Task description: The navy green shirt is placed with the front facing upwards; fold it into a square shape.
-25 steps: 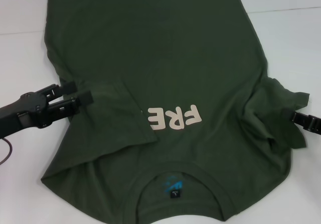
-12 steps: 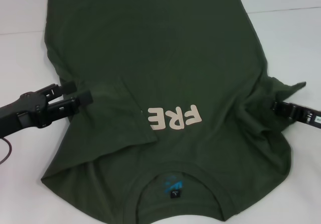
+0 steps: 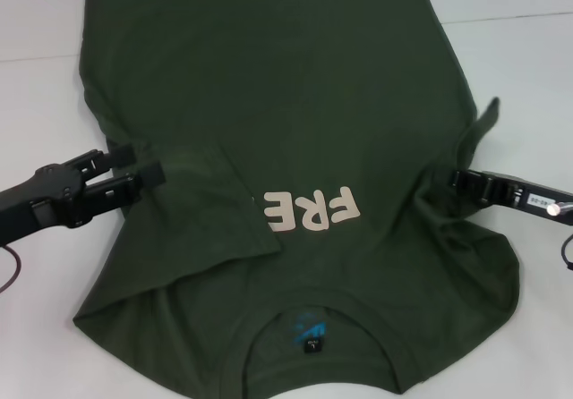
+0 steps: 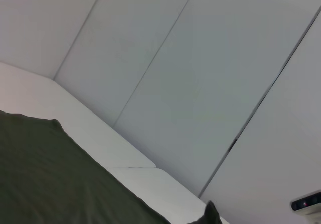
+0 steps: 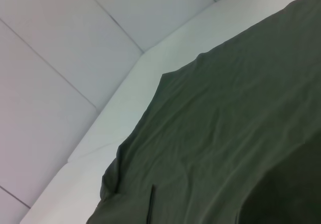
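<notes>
The navy green shirt (image 3: 269,86) lies front up on the white table (image 3: 36,23), with its collar and black label (image 3: 309,335) nearest me. Its left sleeve (image 3: 210,198) is folded inward and covers part of the cream print (image 3: 309,209). My left gripper (image 3: 139,166) rests open at the shirt's left edge beside that folded sleeve, holding nothing. My right gripper (image 3: 457,182) is shut on the right sleeve, and a flap of the sleeve (image 3: 483,122) stands up behind it. Both wrist views show the shirt cloth (image 4: 50,179) (image 5: 225,133), white tabletop and wall.
White tabletop shows on both sides of the shirt, with a seam line (image 3: 528,16) across the far right. A thin cable (image 3: 9,269) hangs under my left arm. Grey wall panels (image 4: 200,83) stand behind the table.
My right gripper has moved left, inward over the shirt's body, dragging the right sleeve with it; the bunched sleeve is now drawn in and partly raised. The left gripper has not moved.
</notes>
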